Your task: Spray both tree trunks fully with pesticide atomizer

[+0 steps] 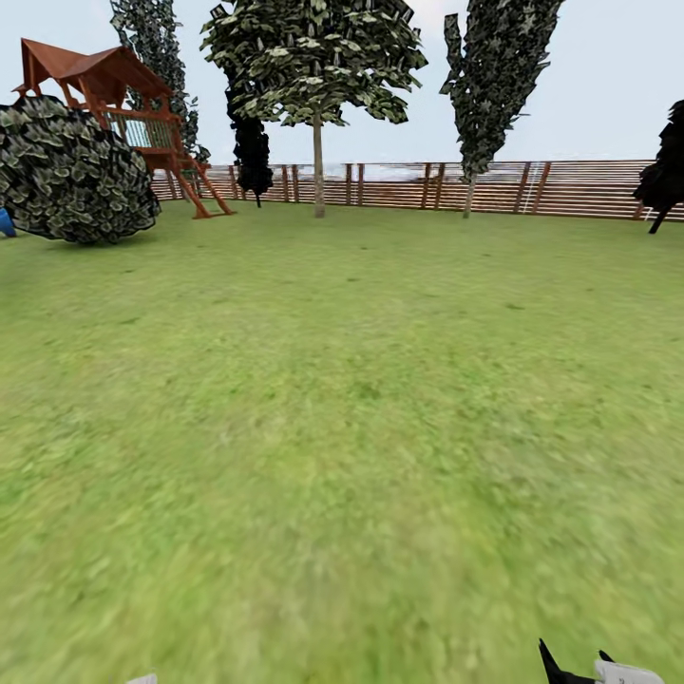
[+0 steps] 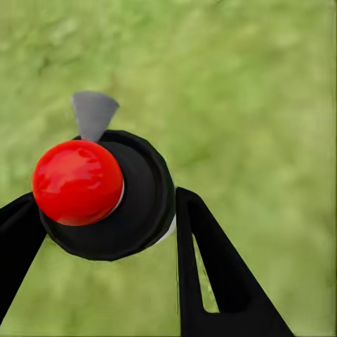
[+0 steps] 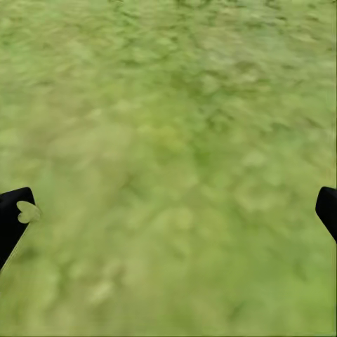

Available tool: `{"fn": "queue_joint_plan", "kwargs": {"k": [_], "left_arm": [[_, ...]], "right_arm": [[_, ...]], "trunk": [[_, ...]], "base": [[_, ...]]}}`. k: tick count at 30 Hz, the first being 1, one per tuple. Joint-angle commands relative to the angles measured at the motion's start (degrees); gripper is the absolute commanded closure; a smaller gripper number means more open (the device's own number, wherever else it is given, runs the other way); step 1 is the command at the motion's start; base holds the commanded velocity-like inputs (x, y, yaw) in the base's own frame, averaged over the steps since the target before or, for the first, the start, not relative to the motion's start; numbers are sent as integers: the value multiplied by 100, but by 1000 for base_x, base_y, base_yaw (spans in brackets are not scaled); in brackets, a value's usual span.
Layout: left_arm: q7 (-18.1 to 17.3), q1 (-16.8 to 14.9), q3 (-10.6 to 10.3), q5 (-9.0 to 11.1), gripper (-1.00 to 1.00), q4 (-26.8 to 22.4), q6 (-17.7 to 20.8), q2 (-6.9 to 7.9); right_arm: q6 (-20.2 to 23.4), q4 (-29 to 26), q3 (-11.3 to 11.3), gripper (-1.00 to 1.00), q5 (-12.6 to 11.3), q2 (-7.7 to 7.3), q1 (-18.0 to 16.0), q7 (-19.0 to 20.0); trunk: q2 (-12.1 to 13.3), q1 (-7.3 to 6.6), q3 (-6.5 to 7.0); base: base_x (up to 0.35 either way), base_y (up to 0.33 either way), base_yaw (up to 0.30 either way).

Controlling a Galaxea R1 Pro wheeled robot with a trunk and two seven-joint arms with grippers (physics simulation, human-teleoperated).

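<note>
Left gripper (image 2: 105, 232) fingers clamped on the pesticide atomizer (image 2: 105, 200), red cap, grey nozzle at twelve o'clock; right gripper (image 3: 168, 217) fingers spread wide over the lawn (image 1: 342, 427); tree trunk (image 1: 319, 166) at twelve o'clock by the fence (image 1: 570, 188)

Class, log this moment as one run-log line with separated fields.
phase: crossing lawn | left gripper: shut on atomizer | right gripper: open, over grass | tree: far ahead by fence | spray: not started
</note>
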Motion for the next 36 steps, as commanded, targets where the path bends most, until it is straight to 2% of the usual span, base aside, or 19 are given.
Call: {"fn": "queue_joint_plan", "kwargs": {"k": [1, 11, 26, 36], "left_arm": [[-2, 0, 1, 0, 100, -1, 0, 0], [-2, 0, 1, 3, 100, -1, -8, 0], [-2, 0, 1, 1, 100, -1, -9, 0], [-2, 0, 1, 0, 100, -1, -9, 0]], "right_arm": [[0, -3, 0, -100, 0, 0, 0, 0], [-2, -1, 0, -100, 0, 0, 0, 0], [-5, 0, 0, -100, 0, 0, 0, 0], [-3, 0, 0, -100, 0, 0, 0, 0]], "trunk": [[0, 0, 0], [0, 0, 0], [0, 0, 0], [0, 0, 0]], "base": [[335, 0, 0], [335, 1, 119], [314, 129, 3], [330, 22, 0]]}}
